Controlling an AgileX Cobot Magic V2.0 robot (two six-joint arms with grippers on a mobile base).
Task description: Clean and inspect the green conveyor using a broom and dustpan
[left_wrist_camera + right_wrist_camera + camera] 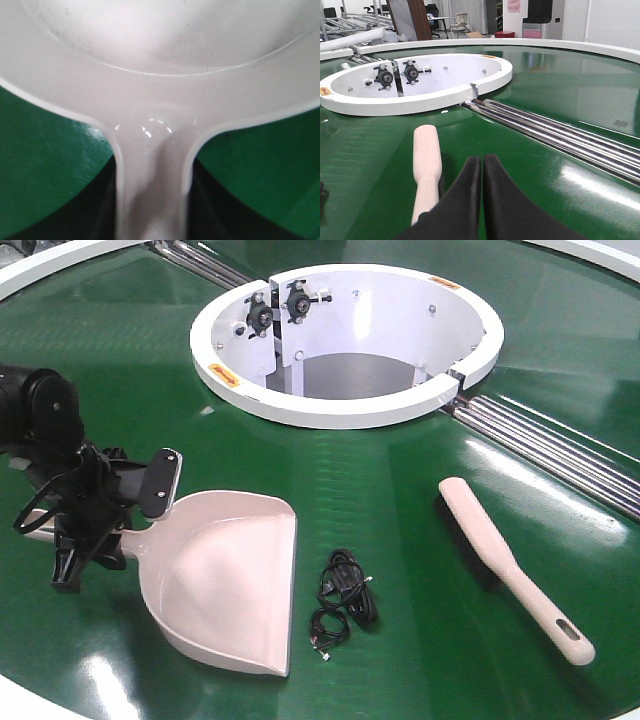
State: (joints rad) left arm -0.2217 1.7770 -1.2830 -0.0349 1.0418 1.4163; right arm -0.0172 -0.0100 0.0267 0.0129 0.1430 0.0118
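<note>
Green conveyor [400, 490] carries everything. Dustpan [230, 580] lies left, handle pinched by left gripper [130, 508]; I judge twist-out if lifted fast. Broom [510, 560] lies right, ungripped; right gripper [482, 162] fingers pressed together, would shove it. Cable [345, 600] may snag pan mouth.

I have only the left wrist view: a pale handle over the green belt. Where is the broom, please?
Observer: The broom lies flat on the belt, to the right of the dustpan.
Operator: Is something lying between these two?
Observer: Yes, a black cable lies coiled on the belt between them.
Operator: And the right pincer, what does it do?
Observer: The right pincer is shut and empty, close beside the broom.
</note>
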